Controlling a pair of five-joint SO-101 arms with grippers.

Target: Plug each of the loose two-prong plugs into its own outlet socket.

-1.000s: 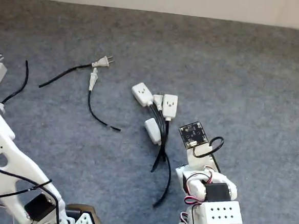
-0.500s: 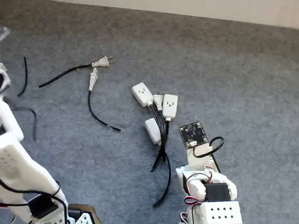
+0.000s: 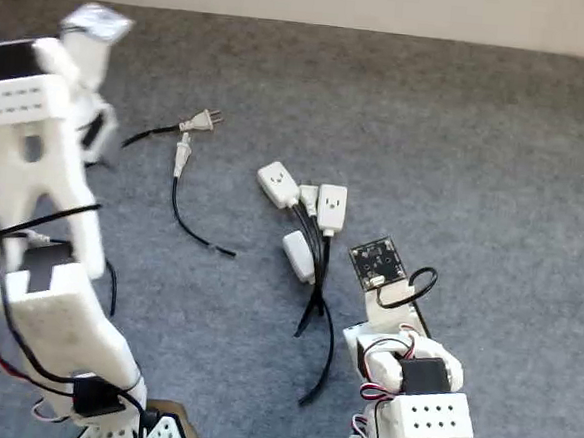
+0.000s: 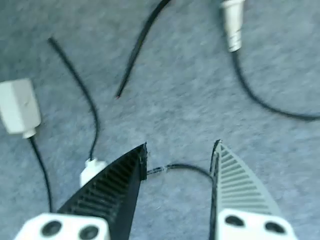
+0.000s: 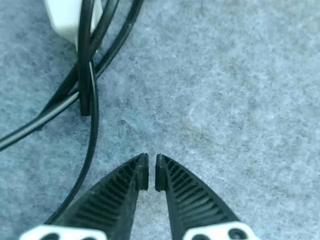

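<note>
the grey carpet is the largest thing, a short felt-like nap over the whole table. the left arm rises over its left side, made of blocky white plastic shells with perforated panels and loose black and red wires. the right arm is built of the same white shells and sits low at the near edge, with a small dark square circuit board on top.

the left gripper hangs over the carpet. its two ribbed wedge-shaped fingers, one black and one pale grey, are partly open with nothing held. a thin black lead lies on the nap below the gap. the right gripper has two black ribbed fingers drawn in to a hairline slit at the tips. it grips nothing and sits just over bare carpet beside a bundle of glossy black cables.

three rounded white socket blocks lie fanned near the table's middle, just ahead of the right arm. their cables gather and trail towards the near edge.

left of them and well apart lies a two-prong plug, white with small metal blades. a second plug, slim and cylindrical, is just beside it. both are on thin curling black leads.

in the left wrist view a boxy white block lies on its own lead.
</note>
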